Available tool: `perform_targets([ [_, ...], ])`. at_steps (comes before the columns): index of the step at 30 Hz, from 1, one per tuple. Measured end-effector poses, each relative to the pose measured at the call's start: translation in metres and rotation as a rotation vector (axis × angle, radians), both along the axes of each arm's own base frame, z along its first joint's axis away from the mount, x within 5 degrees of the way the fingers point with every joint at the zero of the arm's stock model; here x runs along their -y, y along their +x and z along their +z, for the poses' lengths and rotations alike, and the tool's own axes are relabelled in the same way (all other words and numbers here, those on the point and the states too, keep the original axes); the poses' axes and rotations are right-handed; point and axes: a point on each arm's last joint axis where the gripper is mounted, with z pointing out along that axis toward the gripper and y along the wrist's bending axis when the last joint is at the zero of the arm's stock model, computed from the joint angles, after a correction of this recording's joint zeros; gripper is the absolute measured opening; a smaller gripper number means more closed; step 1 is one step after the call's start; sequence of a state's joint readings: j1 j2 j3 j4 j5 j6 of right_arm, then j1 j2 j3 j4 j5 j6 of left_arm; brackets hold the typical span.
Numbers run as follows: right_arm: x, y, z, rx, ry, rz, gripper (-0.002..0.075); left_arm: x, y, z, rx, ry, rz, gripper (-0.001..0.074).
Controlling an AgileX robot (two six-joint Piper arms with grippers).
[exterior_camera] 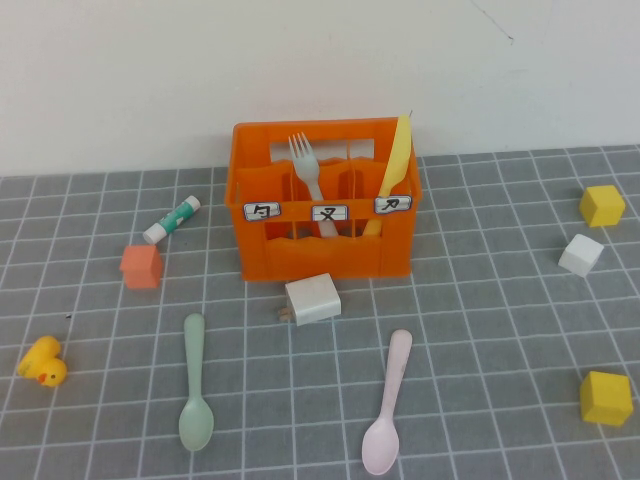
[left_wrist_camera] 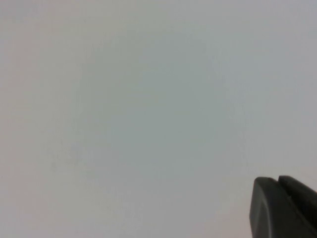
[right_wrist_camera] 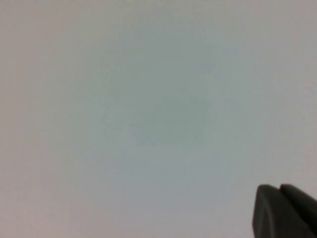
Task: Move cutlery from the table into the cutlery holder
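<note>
The mint green spoon (exterior_camera: 194, 385) is lying flat on the worktop (exterior_camera: 500, 330) near-left of the orange cutlery holder (exterior_camera: 322, 205), bowl toward the near edge. The pink spoon (exterior_camera: 388, 404) is lying to its right, also bowl nearest. A grey fork (exterior_camera: 306, 170) and a yellow knife (exterior_camera: 394, 168) are standing in the holder, and a white charger (exterior_camera: 311, 299) is sitting just in front of it. The left gripper (left_wrist_camera: 285, 208) and right gripper (right_wrist_camera: 286, 210) are each showing only a dark corner against a blank surface; their jaws are together, with nothing between them.
</note>
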State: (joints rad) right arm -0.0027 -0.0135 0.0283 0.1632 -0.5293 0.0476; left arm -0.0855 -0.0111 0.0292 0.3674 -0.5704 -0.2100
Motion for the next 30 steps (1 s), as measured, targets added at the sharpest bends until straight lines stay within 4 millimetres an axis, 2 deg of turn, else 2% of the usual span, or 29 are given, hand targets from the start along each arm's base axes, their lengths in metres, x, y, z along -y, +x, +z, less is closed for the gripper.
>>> perform_targets([
  [5,-0.001,0.002,0.003,-0.068,-0.006,0.015,-0.0003,-0.005,0.0,0.002,-0.027,-0.187,-0.057,-0.0001],
  [8,-0.004,-0.002,0.022,-0.122,-0.061,0.02,-0.0003,-0.01,0.005,0.0,-0.177,-0.322,-0.062,-0.0001],
  [12,-0.007,-0.01,0.045,-0.233,-0.253,-0.024,-0.0003,-0.018,0.001,0.024,-0.4,-0.407,0.026,-0.0001],
  [14,-0.007,-0.016,0.054,-0.286,-0.323,-0.045,-0.0003,-0.022,-0.003,0.038,-0.469,-0.404,0.079,-0.0001],
  [17,-0.008,-0.012,0.061,-0.419,-0.369,-0.038,-0.0003,-0.027,-0.004,0.055,-0.58,-0.37,0.176,-0.0001],
  [20,-0.008,0.004,0.057,-0.616,-0.38,0.005,-0.0003,-0.033,0.006,0.064,-0.706,-0.308,0.294,-0.0001],
  [23,-0.011,0.022,0.051,-0.768,-0.402,0.067,-0.0003,-0.035,0.024,0.062,-0.85,-0.273,0.369,-0.0001],
  [26,-0.017,0.04,0.044,-0.887,-0.479,0.157,-0.0003,-0.032,0.04,0.055,-0.953,-0.279,0.369,-0.0001],
  [30,-0.025,0.058,0.032,-0.988,-0.563,0.276,-0.0003,-0.022,0.063,0.046,-1.072,-0.369,0.292,-0.0001],
])
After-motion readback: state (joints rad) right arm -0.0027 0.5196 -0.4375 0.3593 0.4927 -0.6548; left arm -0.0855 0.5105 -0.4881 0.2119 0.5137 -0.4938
